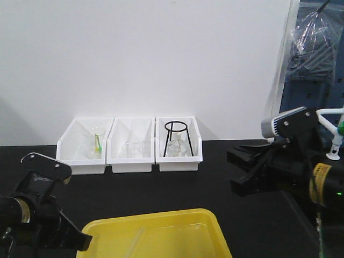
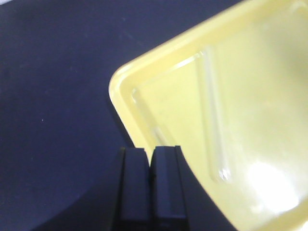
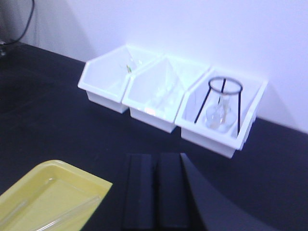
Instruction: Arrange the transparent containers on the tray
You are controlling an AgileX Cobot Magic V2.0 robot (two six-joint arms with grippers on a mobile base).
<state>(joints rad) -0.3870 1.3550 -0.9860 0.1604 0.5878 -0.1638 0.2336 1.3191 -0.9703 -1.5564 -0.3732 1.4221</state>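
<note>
The left tool (image 2: 150, 166) hangs low at the yellow tray's (image 1: 105, 224) far-left corner, its fingers pressed together on nothing, just off the rim. Two test tubes (image 2: 214, 115) lie flat inside the tray, roughly side by side and apart from both tools; the right wrist view shows them as two faint clear rods (image 3: 67, 214). The tray sits on the black desk (image 1: 177, 188) at its front edge. Behind it, three white bins (image 1: 129, 146) stand in a row against the wall: one holds a beaker with a green rod, one a clear beaker, one a black wire stand over a flask. The right tool (image 1: 242, 173) hovers well right of the tray, angled toward the bins, jaws shut and empty.
</note>
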